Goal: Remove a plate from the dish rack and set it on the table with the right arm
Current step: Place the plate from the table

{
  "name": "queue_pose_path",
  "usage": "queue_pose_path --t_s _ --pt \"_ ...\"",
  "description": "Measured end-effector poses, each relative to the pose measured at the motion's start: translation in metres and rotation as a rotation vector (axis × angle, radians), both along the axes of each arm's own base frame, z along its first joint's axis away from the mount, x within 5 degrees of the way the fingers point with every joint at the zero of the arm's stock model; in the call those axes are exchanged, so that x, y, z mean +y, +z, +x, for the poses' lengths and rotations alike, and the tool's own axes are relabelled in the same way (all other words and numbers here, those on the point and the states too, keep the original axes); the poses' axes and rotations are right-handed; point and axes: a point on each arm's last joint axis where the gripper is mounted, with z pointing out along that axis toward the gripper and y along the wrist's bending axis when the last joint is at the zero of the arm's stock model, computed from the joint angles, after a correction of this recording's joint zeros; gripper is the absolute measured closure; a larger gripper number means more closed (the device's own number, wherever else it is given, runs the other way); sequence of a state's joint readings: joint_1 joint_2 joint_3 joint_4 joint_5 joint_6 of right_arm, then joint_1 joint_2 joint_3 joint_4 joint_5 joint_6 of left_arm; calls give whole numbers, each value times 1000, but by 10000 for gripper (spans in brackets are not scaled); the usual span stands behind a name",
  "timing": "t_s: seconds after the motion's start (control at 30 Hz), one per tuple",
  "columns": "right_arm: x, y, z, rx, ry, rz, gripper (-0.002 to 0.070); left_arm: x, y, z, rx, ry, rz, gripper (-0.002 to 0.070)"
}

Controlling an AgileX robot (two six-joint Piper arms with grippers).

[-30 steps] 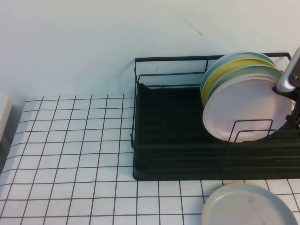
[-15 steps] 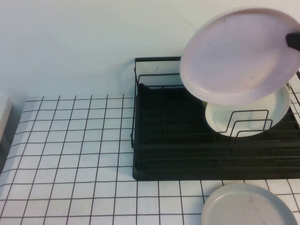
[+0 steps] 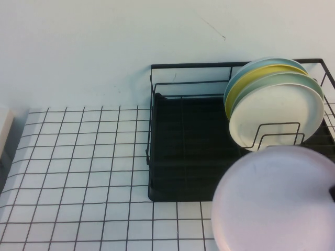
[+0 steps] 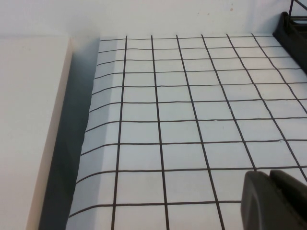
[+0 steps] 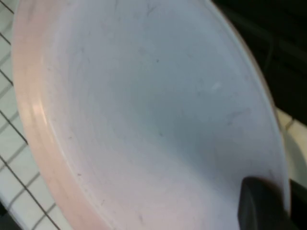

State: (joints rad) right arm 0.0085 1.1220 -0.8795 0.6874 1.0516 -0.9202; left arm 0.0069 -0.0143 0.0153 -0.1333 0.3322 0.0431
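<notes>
Writing: none readable anywhere.
Right gripper [image 5: 261,203]: clamped on the pink plate [image 3: 275,201] rim (mostly cut off).
Plate: at the table's [image 3: 78,172] front right corner, before the dish rack [image 3: 188,151], hiding what's beneath.
Left gripper [image 4: 273,199]: near the table's left edge, fingers together, empty.

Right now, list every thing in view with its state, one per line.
Pink plate: out of the rack, held at its rim.
Right gripper: shut on the plate's edge.
Left gripper: low over the table, holding nothing.
Dish rack: four plates upright in it.
</notes>
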Motion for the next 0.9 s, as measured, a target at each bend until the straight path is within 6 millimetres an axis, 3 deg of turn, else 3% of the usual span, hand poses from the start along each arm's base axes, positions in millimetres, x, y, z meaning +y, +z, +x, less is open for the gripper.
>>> queue_pose_path --t_s 0.17,0.27,0.7,0.9 --pt "-13 -57 -6 113 -175 -100 634 0 0 0 0 0 0 678" --pt "-16 -79 -3 143 -235 -116 634 0 0 0 0 0 0 678" --pt "-17 -135 23 361 -287 -139 626 0 0 0 0 1 -5 678" --pt "-17 -141 26 377 -293 -144 480 0 0 0 0 1 -5 678"
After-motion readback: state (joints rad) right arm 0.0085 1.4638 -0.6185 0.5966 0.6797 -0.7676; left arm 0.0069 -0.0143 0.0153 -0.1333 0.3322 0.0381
